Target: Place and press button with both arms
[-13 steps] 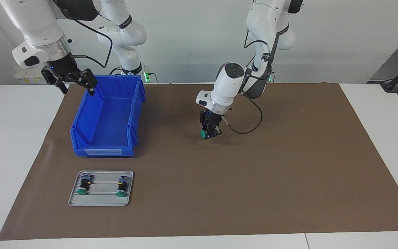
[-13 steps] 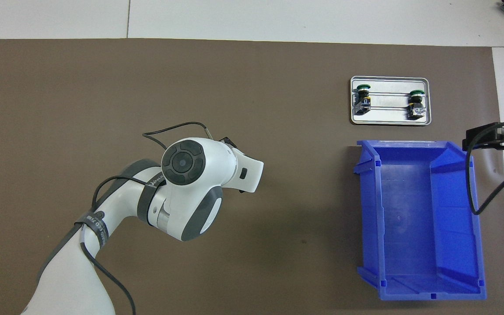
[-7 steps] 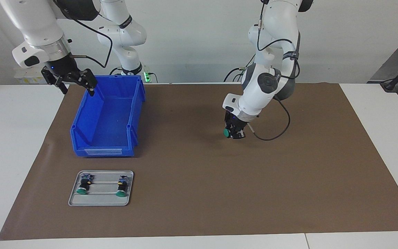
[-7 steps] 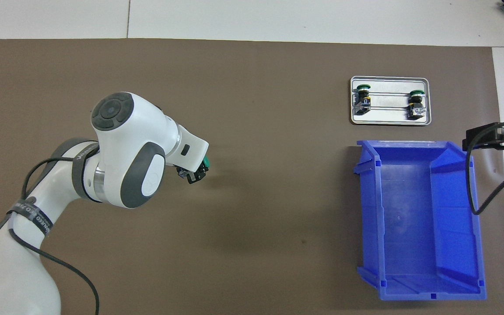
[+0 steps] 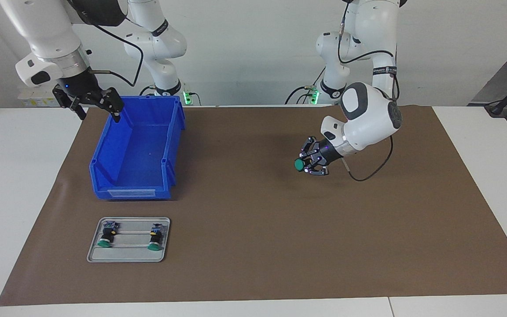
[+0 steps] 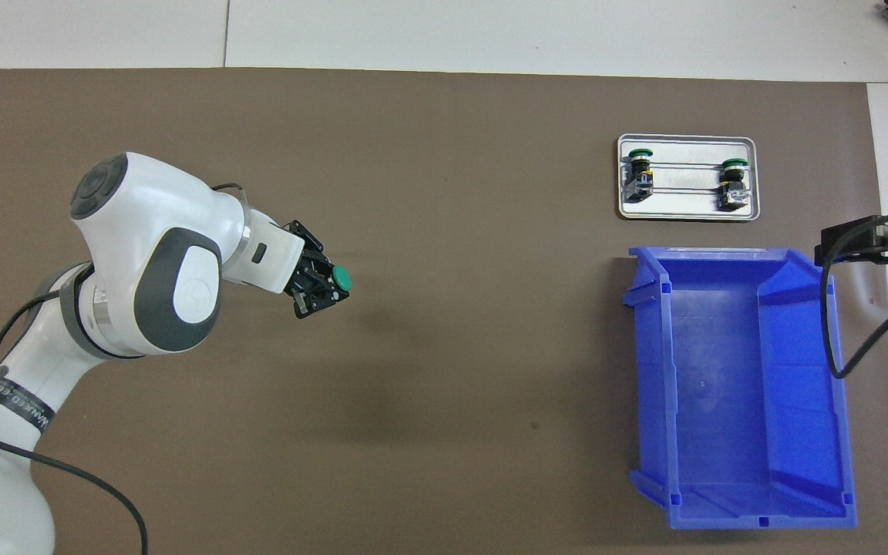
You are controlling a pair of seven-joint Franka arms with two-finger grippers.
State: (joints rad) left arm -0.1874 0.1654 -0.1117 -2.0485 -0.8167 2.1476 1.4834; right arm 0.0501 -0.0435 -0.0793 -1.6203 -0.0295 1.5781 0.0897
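Fingers [image 5: 310, 159] of your left gripper [image 5: 308, 162] pinch the button [image 5: 299, 164], raised over the brown mat [image 5: 280, 229], toward the left arm's end from the blue bin [image 5: 137, 152]; right gripper [image 5: 97, 105] waits spread over that bin's rim.

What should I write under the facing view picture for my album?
Left gripper carries a green button over the brown mat; right gripper waits open above the blue bin.

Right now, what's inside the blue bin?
Nothing visible: the blue bin shows a bare floor. The right gripper waits over its rim, covering only a corner.
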